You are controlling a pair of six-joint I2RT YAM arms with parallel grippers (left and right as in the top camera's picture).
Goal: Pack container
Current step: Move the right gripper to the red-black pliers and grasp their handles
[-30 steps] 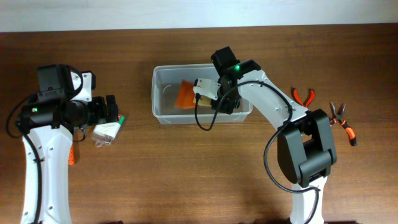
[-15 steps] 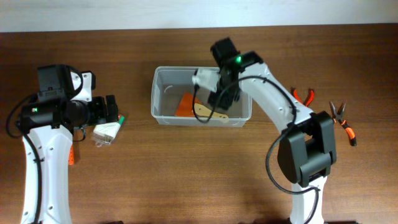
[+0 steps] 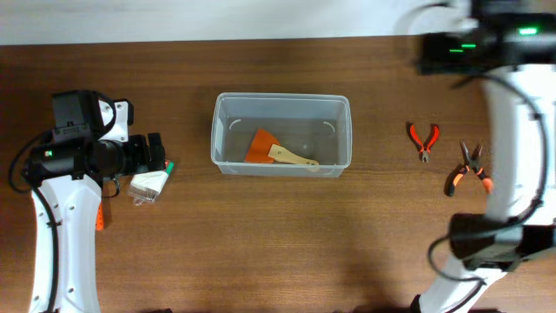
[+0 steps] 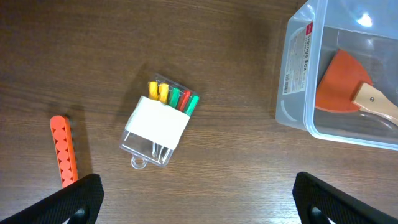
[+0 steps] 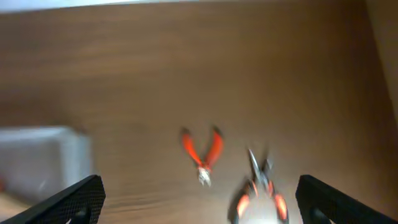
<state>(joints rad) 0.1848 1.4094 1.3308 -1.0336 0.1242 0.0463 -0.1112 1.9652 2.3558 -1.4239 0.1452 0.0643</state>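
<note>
The clear container (image 3: 282, 98) stands mid-table, and an orange scraper with a wooden handle (image 3: 280, 154) lies flat inside it. My right gripper (image 3: 427, 54) is blurred at the far right edge, high over the table and well away from the container. In the right wrist view it (image 5: 199, 200) is open and holds nothing. My left gripper (image 3: 157, 150) hovers left of the container, also open and holding nothing (image 4: 198, 194). The left wrist view shows the container's labelled wall (image 4: 297, 68) and the scraper (image 4: 348, 87).
Red-handled cutters (image 3: 423, 139) and orange-and-black long-nose pliers (image 3: 467, 169) lie right of the container, blurred in the right wrist view (image 5: 202, 152) (image 5: 261, 190). A clear pack of coloured bits (image 4: 160, 121) and an orange strip (image 4: 63, 151) lie under the left arm.
My right gripper opened, let go of the scraper in the container and swung up and away to the far right. The left arm has not moved.
</note>
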